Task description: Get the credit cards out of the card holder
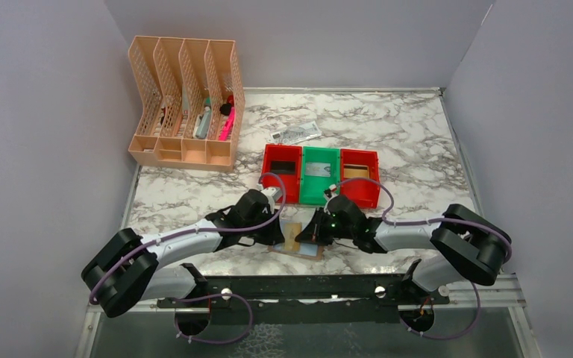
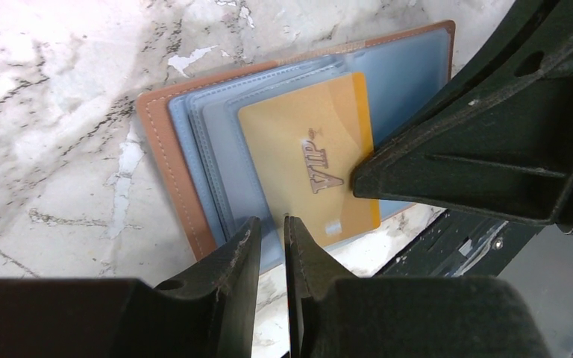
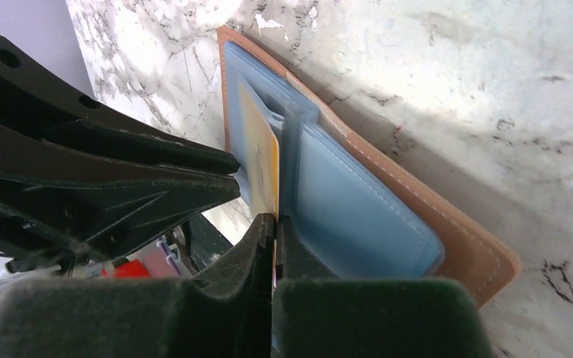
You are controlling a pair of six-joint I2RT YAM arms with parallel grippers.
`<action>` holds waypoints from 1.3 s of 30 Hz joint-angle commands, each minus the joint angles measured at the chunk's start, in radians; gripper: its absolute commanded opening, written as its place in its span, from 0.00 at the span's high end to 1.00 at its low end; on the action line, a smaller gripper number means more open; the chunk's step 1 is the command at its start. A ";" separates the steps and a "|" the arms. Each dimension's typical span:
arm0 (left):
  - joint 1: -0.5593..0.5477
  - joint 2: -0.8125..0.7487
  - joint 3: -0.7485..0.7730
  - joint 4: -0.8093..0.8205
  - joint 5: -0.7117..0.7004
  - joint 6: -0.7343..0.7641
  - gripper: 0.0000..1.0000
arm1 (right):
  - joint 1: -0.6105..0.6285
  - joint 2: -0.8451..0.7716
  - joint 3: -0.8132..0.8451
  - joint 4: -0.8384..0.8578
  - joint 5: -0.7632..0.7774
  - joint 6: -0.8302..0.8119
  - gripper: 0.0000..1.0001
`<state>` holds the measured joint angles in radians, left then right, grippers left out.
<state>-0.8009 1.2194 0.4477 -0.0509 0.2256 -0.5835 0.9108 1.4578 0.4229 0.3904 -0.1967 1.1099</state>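
Note:
The card holder [image 2: 160,149] lies open on the marble table, tan outside with blue-grey panels; it also shows in the top view [image 1: 310,250] and the right wrist view [image 3: 365,216]. A gold card [image 2: 298,149] marked VIP sticks partway out of its pocket. My right gripper [image 3: 274,220] is shut on this card's edge, and it shows in the left wrist view [image 2: 359,183] too. My left gripper [image 2: 271,227] sits over the holder's near edge, open by a narrow gap with nothing between the fingers. Cards lie in the bins: dark [image 1: 283,167], grey [image 1: 320,170], gold [image 1: 356,171].
A red bin [image 1: 268,179], a green bin [image 1: 320,190] and another red bin [image 1: 373,186] stand in a row just behind the holder. A crumpled paper note [image 1: 296,133] lies behind them. A peach file organizer [image 1: 186,104] stands at the back left. Walls enclose the table.

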 commanded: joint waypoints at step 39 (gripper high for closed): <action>-0.005 0.032 0.029 -0.077 -0.077 0.008 0.79 | -0.059 0.067 -0.095 0.231 -0.144 0.072 0.99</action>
<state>-0.8009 1.2381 0.4786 -0.0891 0.1932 -0.5854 0.8616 1.5318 0.3492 0.5858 -0.3271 1.1770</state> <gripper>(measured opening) 0.216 0.050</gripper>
